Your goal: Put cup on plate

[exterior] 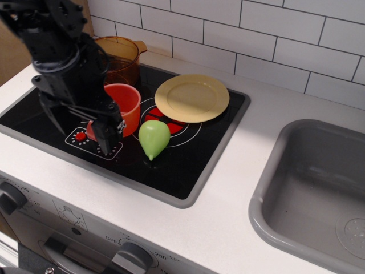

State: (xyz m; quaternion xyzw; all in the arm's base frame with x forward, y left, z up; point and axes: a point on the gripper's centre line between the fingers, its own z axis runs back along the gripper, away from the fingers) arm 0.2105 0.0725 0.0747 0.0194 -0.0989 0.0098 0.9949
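Observation:
The red-orange cup [126,104] stands upright on the black cooktop, left of the middle. Its left side is hidden behind my black gripper [81,130]. The gripper points down over the cooktop with its jaws apart. One finger [107,138] reaches down at the cup's front left, and a red part of the cup's lower side shows between the fingers. The gripper is open and holds nothing. The pale yellow plate [192,97] lies flat and bare on the cooktop, to the right of the cup and a little farther back.
A green pear-shaped toy [154,137] lies in front of the plate, just right of the cup. A translucent amber pot [121,57] stands behind the cup. A grey sink [319,194] is at the right. A white tiled wall runs behind.

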